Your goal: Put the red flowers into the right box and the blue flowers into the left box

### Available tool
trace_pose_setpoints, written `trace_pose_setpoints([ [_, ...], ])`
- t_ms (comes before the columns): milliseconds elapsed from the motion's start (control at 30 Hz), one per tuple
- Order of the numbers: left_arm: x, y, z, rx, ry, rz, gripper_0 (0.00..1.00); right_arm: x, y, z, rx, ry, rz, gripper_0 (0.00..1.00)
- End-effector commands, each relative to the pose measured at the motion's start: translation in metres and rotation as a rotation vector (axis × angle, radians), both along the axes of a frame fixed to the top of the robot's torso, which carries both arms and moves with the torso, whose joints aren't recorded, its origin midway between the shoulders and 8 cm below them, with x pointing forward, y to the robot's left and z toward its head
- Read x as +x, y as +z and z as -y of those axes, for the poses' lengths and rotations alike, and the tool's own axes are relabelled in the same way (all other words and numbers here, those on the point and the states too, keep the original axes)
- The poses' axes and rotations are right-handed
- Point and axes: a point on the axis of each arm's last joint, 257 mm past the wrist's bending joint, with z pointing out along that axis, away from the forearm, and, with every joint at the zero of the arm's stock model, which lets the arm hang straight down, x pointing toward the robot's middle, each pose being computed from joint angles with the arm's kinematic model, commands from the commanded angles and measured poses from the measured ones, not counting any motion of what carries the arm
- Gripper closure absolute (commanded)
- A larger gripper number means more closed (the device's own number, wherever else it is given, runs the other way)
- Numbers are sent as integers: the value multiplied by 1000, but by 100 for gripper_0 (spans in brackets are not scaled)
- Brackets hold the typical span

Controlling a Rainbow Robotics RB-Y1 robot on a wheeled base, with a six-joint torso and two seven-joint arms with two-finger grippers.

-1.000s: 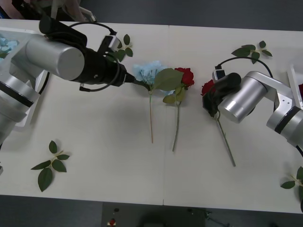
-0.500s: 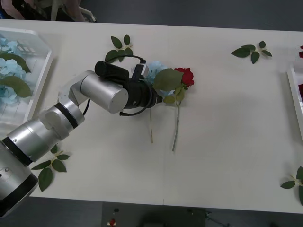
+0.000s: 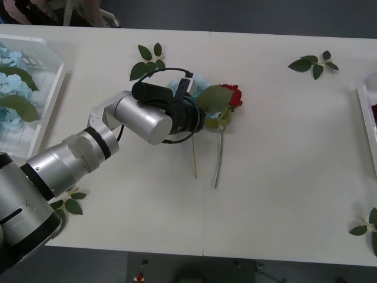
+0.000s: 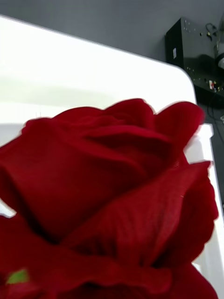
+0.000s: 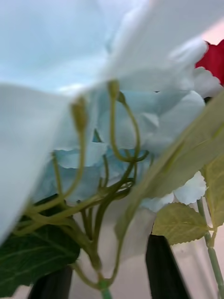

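A blue flower (image 3: 199, 83) lies mid-table, its bloom partly under my left arm and its stem running toward the near edge. My left gripper (image 3: 200, 119) is at the bloom's base. In the left wrist view its black fingers (image 5: 161, 266) stand apart, open, with the green stems (image 5: 100, 261) of the pale blue bloom (image 5: 93, 154) between them. A red flower (image 3: 233, 94) lies just to its right, leaves overlapping. The left box (image 3: 54, 88) holds more blue flowers (image 3: 10, 82). The right box (image 3: 365, 115) shows at the right edge. A dark red rose (image 4: 107, 187) is close before the right wrist camera, above a white box rim (image 4: 207, 154).
Loose green leaf sprigs lie at the back centre (image 3: 147, 59), back right (image 3: 312, 63), front left (image 3: 68, 203) and front right (image 3: 368, 227). The table's seam runs down the middle. A black device (image 4: 196, 51) stands beyond the table.
The right arm, holding a red rose, left the front view a second ago. My left arm swung in over the blue flower, and the flower's stem has shifted slightly right.
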Motion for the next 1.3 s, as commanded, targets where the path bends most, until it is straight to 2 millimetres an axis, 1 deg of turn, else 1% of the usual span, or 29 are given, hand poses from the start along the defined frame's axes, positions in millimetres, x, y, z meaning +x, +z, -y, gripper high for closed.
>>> trace_pose_setpoints([
  [33, 7, 20, 6, 35, -46, 69, 100, 10, 10, 2, -25, 11, 22, 100],
  [167, 6, 15, 2, 63, -57, 75, 100, 9, 10, 4, -30, 11, 18, 100],
  [200, 6, 15, 1, 66, -57, 77, 100, 9, 9, 4, -29, 12, 16, 96],
  [300, 9, 16, -3, 73, -54, 86, 100, 10, 8, 1, -11, 13, 21, 61],
  [367, 13, 22, -8, 71, -50, 99, 100, 11, 7, -2, 12, 12, 27, 48],
  [400, 15, 27, -10, 64, -45, 105, 100, 11, 6, -4, 22, 13, 29, 45],
  [433, 21, 40, -19, 56, -36, 121, 100, 12, 7, -6, 42, 16, 36, 39],
  [467, 25, 56, -26, 53, -34, 138, 100, 13, 7, -11, 63, 22, 39, 37],
  [500, 25, 56, -26, 53, -34, 138, 100, 13, 7, -11, 63, 22, 39, 37],
  [533, 26, 92, -50, 99, -32, 141, 100, 12, 9, -21, 106, 33, 31, 34],
  [567, 24, 102, -57, 119, -33, 135, 100, 11, 9, -25, 121, 35, 21, 34],
  [600, 19, 125, -77, 168, -27, 124, 100, 10, 9, -36, 156, 42, 3, 34],
  [633, 15, 136, -87, 192, -26, 114, 100, 9, 10, -43, 177, 47, -7, 34],
  [700, -12, 182, -127, 263, -23, 62, 100, -2, 10, -70, 261, 48, -66, 33],
  [733, -31, 197, -152, 309, -21, 24, 100, -8, 12, -85, 311, 41, -90, 34],
  [767, -40, 206, -163, 329, -20, 8, 100, -12, 11, -93, 335, 35, -107, 33],
  [833, -78, 224, -224, 450, 8, -75, 100, -26, 12, -126, 426, 8, -156, 33],
  [867, -86, 227, -240, 476, 22, -97, 100, -31, 11, -134, 449, -5, -171, 33],
  [933, -123, 219, -305, 593, 33, -219, 100, -48, 8, -168, 516, -52, -220, 34],
  [967, -140, 208, -342, 660, 32, -286, 100, -57, 6, -183, 530, -72, -245, 33],
  [1000, -150, 198, -368, 712, 29, -326, 100, -64, 3, -194, 538, -85, -267, 34],
  [1033, -153, 192, -384, 742, 32, -340, 100, -68, 1, -201, 538, -88, -282, 33],
  [1100, -162, 172, -444, 855, 73, -377, 100, -87, -7, -231, 528, -95, -343, 34],
  [1133, -161, 169, -459, 885, 89, -376, 100, -91, -9, -238, 521, -96, -357, 33],
  [1167, -161, 163, -488, 957, 115, -373, 100, -99, -14, -254, 505, -89, -381, 34],
  [1200, -159, 158, -507, 1014, 120, -362, 100, -105, -21, -266, 494, -90, -400, 33],
  [1233, -158, 155, -514, 1033, 122, -357, 100, -107, -23, -274, 489, -85, -404, 33],
  [1267, -157, 151, -529, 1065, 129, -354, 100, -112, -30, -288, 482, -81, -416, 33],
  [1300, -156, 149, -534, 1074, 134, -350, 100, -113, -33, -295, 479, -76, -421, 34],
])
